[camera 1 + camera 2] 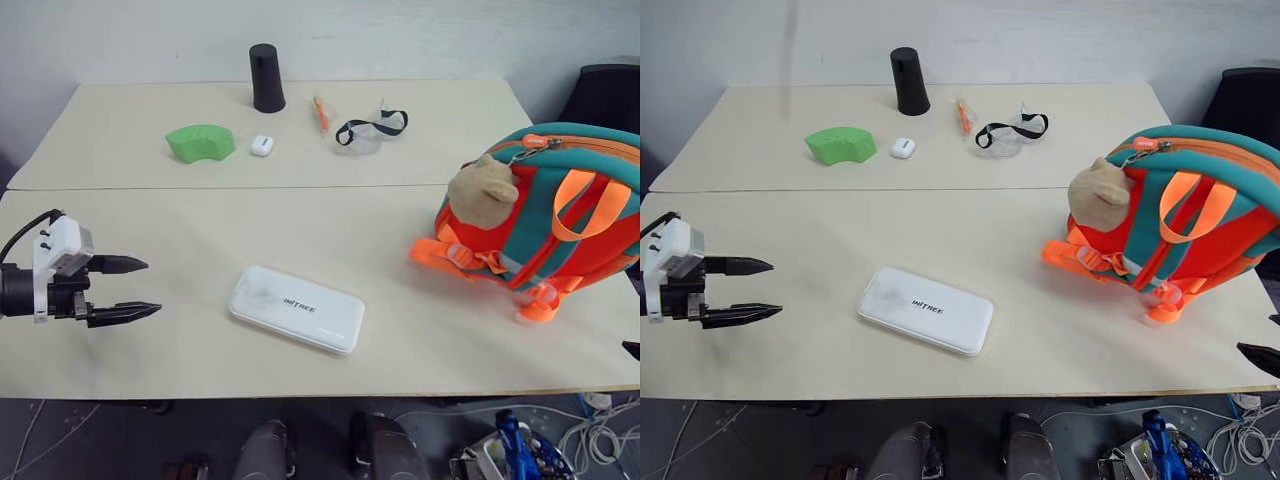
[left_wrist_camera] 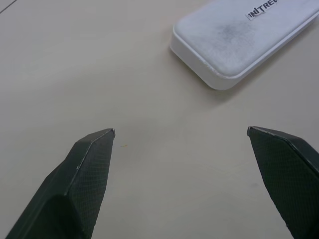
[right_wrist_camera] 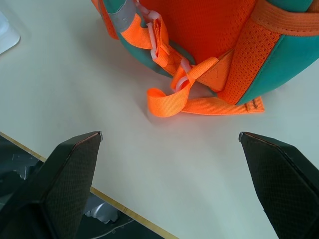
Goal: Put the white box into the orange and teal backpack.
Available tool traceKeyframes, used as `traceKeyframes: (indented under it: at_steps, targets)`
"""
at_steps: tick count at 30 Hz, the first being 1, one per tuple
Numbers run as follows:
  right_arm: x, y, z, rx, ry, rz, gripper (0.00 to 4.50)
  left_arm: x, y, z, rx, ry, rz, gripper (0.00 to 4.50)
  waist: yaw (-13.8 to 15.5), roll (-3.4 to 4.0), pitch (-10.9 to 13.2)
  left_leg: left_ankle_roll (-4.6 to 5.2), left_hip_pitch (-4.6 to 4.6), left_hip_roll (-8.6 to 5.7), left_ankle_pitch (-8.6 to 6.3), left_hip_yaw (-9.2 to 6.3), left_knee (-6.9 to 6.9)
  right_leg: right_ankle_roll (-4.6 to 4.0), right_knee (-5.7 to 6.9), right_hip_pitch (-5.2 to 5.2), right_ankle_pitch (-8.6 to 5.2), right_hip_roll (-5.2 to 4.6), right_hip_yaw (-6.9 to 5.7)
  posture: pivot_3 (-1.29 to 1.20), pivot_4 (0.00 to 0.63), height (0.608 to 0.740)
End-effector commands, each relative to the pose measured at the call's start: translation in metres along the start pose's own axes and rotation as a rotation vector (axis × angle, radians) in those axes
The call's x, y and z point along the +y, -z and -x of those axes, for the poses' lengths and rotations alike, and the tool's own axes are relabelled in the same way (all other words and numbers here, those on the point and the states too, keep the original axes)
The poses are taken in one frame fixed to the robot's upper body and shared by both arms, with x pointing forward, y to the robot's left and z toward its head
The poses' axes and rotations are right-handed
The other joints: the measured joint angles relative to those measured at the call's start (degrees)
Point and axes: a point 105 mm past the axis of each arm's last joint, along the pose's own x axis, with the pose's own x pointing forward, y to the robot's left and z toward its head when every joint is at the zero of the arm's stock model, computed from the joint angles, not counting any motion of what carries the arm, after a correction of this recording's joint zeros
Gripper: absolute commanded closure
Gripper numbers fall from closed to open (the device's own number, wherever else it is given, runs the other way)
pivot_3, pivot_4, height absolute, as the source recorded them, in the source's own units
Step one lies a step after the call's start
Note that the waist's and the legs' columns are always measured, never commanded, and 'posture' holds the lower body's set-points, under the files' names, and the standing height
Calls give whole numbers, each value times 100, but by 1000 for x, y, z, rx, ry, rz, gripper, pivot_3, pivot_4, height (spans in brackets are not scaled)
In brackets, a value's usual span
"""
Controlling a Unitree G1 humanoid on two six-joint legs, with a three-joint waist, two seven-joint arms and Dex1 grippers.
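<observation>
The white box [image 1: 296, 308] lies flat near the front middle of the table, dark lettering up. My left gripper [image 1: 150, 287] hovers to its left, open and empty, its tips aimed toward the box; the left wrist view shows the box's near corner [image 2: 234, 40] beyond the spread fingers [image 2: 94, 164]. The orange and teal backpack [image 1: 560, 215] stands at the right with a tan plush bear [image 1: 482, 192] on its front and its zipper closed on top. My right gripper [image 3: 170, 134] is open and empty, facing the backpack's lower straps [image 3: 199, 99] close to the table's front edge.
On the far table stand a black cylinder [image 1: 266, 78], a green curved block [image 1: 200, 142], a tiny white case [image 1: 262, 145], an orange pen [image 1: 321, 114] and goggles [image 1: 372, 128]. A black chair [image 1: 610, 95] is behind the backpack. Cables lie on the floor below the front edge.
</observation>
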Motion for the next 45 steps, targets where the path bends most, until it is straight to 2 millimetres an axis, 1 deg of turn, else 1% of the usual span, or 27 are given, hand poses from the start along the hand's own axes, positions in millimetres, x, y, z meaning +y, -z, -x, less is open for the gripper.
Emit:
traceKeyframes:
  at_steps: [1,11,18,20,23,24,26,28,30,31,33,34,36,37,38,39,42,43,45]
  targets:
    - [3,-1,0,-15,0,8,0,1,-6,5,-15,-11,-25,9,0,0,0,-1,1,0,-1,0,0,0,1,0,0,0,0,0,150,740]
    - [5,-5,-8,-10,17,16,0,5,-4,0,-10,-22,-32,9,2,0,0,-5,2,0,1,1,1,0,4,0,0,0,1,0,150,740]
    - [5,-6,-9,0,30,29,0,8,-3,-3,-12,-22,-42,9,5,0,0,2,2,-1,7,1,0,0,6,0,0,1,0,0,150,740]
    - [6,-8,-8,-2,37,48,0,9,-6,-6,-19,-17,-51,9,5,0,0,4,3,-2,9,2,2,0,7,1,0,2,1,0,150,740]
    - [11,-16,-8,-19,29,56,0,9,-14,-10,-35,2,-70,9,7,0,0,5,3,-3,9,4,4,1,11,1,1,3,1,0,150,740]
    - [15,-19,-10,-21,11,55,0,9,-18,-12,-43,11,-75,9,8,0,0,5,4,-2,10,4,4,1,12,1,1,3,1,0,150,740]
    - [31,-20,-16,-3,-59,61,0,6,-24,-14,-57,53,-73,9,10,0,0,4,4,-3,12,3,6,1,15,1,1,4,2,0,150,740]
    - [59,-17,-30,36,-182,88,0,6,-20,-23,-11,63,-108,9,15,-1,-1,5,4,-2,14,3,6,1,18,1,1,5,1,0,150,740]
    - [79,-16,-39,54,-260,106,0,6,-17,-30,12,64,-116,9,11,-1,-1,3,8,-1,15,1,3,1,18,3,0,9,1,0,150,740]
    - [94,-13,-48,71,-323,128,0,7,-14,-36,22,61,-127,9,9,-1,-1,3,8,-1,15,2,3,1,19,3,0,9,3,0,150,740]
    - [119,-7,-64,88,-422,160,368,6,-7,-50,46,57,-165,0,7,-4,-2,4,9,-2,15,4,6,1,20,4,0,9,6,0,150,740]
    - [126,-6,-68,90,-450,167,599,6,-5,-54,55,57,-183,0,9,-8,-4,5,9,-2,15,4,9,2,22,6,1,9,6,0,150,740]
    - [142,1,-88,94,-502,225,1254,4,-3,-73,44,66,-210,417,12,-16,-5,5,8,-3,15,5,16,3,28,4,1,8,7,0,150,740]
    - [146,3,-96,95,-511,248,1566,3,-4,-79,38,71,-221,628,13,-26,-10,6,9,-4,16,4,19,3,29,6,1,8,7,0,150,740]
    - [148,4,-101,96,-515,263,1997,2,-4,-83,34,73,-229,944,15,-28,-9,6,9,-3,16,4,25,3,31,7,1,8,6,0,150,740]
    - [150,5,-109,87,-515,280,2294,3,-5,-89,32,70,-240,1234,15,-30,-8,6,5,-3,15,3,34,3,36,5,1,7,6,0,150,740]
    - [155,7,-137,55,-521,324,3368,1,-9,-106,16,73,-269,2204,17,-45,-8,6,2,-3,16,1,41,3,39,4,1,7,3,0,150,740]
    - [155,7,-144,47,-522,337,3808,0,-9,-108,16,80,-275,2610,17,-46,-8,6,-1,-3,16,1,46,3,40,3,2,7,2,0,150,740]
    - [157,6,-154,34,-533,349,4456,-1,-9,-109,24,93,-290,3203,8,-46,-8,6,-1,-4,16,1,49,3,42,3,2,8,1,0,150,740]
